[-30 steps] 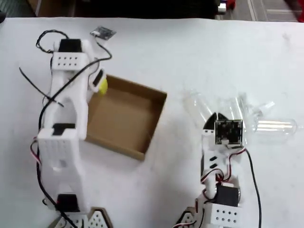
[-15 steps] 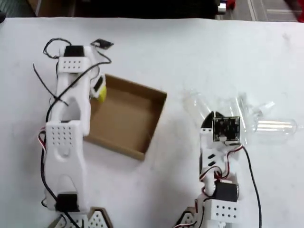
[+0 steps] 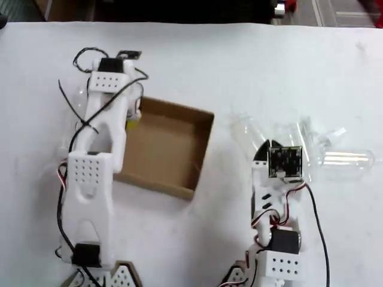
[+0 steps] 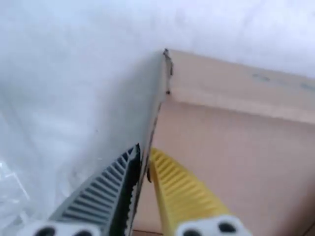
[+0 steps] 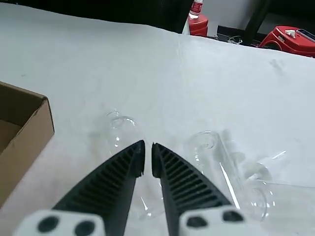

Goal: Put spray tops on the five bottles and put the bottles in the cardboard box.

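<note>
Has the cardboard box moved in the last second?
Yes. In the high view the cardboard box has slid slightly right, toward the clear bottles, which stayed put.

two black jaws with ridges point out over the white surface. their tips sit very close together, with just a thin gap and nothing held between them. past the tips, clear bottles lie on their sides. the first bottle shows its round mouth just beyond the tip of one jaw. the second bottle lies beside the other jaw, with its mouth at the far end. the third bottle lies just beside the second one. a corner of the cardboard box pokes in, well apart from the bottles. far back, past the end of the surface, there is a red bottle and a red thing in the dark.
</note>
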{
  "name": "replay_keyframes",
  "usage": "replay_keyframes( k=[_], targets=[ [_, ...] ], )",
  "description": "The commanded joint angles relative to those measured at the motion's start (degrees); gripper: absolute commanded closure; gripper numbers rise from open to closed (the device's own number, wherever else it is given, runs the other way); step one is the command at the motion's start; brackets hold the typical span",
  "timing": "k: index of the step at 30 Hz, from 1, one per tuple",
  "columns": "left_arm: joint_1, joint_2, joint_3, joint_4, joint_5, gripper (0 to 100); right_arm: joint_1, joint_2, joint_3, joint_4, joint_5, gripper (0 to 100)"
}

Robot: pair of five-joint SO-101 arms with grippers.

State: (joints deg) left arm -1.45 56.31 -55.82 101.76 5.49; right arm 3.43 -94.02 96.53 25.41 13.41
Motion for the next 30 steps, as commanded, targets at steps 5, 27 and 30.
replay_keyframes(
  k=[5, 27, 30],
  targets=[
    [3.38, -6.29, -2.55, 0.62, 7.91, 98, -0.04, 0.48, 0.62, -1.01, -0.35, 98.1],
    [7.60, -11.03, 6.07, 0.09, 11.08, 98, -0.04, 0.57, 0.62, -1.01, -0.35, 98.1],
    [7.52, -9.01, 5.19, 0.09, 1.85, 98, -0.04, 0.57, 0.62, -1.01, -0.35, 98.1]
  ],
)
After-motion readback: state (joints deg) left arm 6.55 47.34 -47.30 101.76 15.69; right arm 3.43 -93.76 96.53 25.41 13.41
